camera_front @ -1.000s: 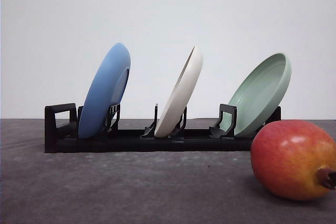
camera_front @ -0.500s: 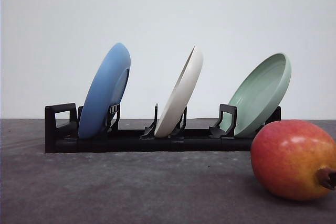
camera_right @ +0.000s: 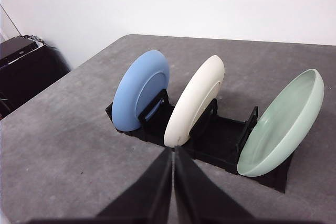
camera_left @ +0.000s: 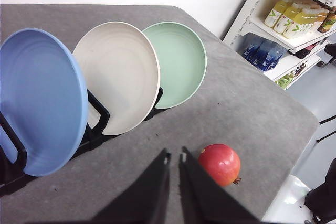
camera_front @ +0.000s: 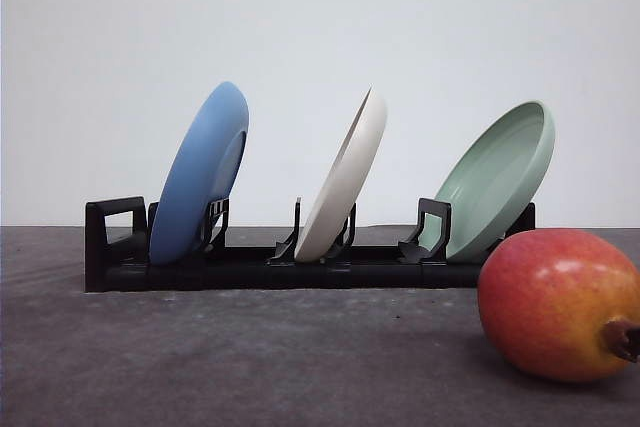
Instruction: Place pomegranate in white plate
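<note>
Front view: black dish rack [camera_front: 300,269] sits across the grey worktop [camera_front: 250,367], three plates standing tilted in its slots. Blue plate [camera_front: 200,175] at 9 o'clock of the white plate [camera_front: 345,179], pale green plate [camera_front: 498,179] at its 3 o'clock. White plate occupies the middle slot, leaning right, not touching its neighbours. Pomegranate [camera_front: 560,304] lies on the worktop at 4 o'clock from the rack, nearer the camera, apart from the rack, dark calyx stub pointing right.

Left wrist view: left gripper [camera_left: 174,157] fingers nearly together, only a narrow slit between the tips, holding nothing. Pomegranate [camera_left: 220,164] well beyond and below the tips, not touching. Shelving with bottles [camera_left: 296,17] stands past the worktop edge.

Right wrist view: right gripper [camera_right: 173,150] fingers pressed together, nothing held, hovering in front of the white plate [camera_right: 195,99] and the rack [camera_right: 220,140].
</note>
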You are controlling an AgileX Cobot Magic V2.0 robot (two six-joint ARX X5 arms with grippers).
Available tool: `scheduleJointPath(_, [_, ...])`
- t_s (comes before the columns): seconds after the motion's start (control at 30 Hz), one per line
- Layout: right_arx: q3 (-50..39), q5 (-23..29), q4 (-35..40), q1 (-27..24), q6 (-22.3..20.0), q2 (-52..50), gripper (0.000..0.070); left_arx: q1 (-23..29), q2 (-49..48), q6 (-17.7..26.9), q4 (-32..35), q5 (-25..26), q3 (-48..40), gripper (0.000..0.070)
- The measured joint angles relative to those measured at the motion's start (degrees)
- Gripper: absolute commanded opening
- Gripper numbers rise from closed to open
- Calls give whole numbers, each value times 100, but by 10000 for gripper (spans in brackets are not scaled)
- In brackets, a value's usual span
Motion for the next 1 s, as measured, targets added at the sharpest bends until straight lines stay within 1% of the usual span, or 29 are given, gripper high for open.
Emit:
scheduleJointPath(0.07, [0, 13, -2, 0, -5, 0, 191, 0, 0, 5, 2, 0, 0, 288])
scheduleJointPath(0.17, [0, 19, -9, 0, -15, 0, 444, 0, 3, 15, 2, 0, 0, 547])
scheduleJointPath(0.2, [0, 17, -18, 0, -15, 0, 509, 0, 11, 15, 2, 0, 0, 606])
scheduleJointPath(0.23, [0, 20, -43, 0, -15, 0, 559, 0, 18, 17, 4, 0, 0, 639])
scheduleJointPath(0.27, [0, 20, -66, 0, -15, 0, 580, 0, 30, 18, 4, 0, 0, 644])
scheduleJointPath(0.3, [0, 20, -77, 0, -15, 0, 586, -2, 46, 20, 4, 2, 0, 643])
scheduleJointPath(0.43, [0, 20, -79, 0, -15, 0, 585, -82, 174, 33, 7, 2, 0, 642])
scheduleJointPath(0.53, [0, 20, -79, 0, -15, 0, 585, -267, 343, 59, 54, -6, 0, 636])
scheduleJointPath(0.6, [0, 20, -79, 0, -13, 0, 585, -455, 510, 52, 144, -97, 2, 636])
scheduleJointPath(0.8, [0, 20, -79, 0, -9, 0, 585, -1125, 1484, -55, 413, -775, 198, 631])
scheduleJointPath(1.0, [0, 20, -79, 0, -9, 0, 585, -1912, 3009, -69, 350, -1761, 1168, 631])
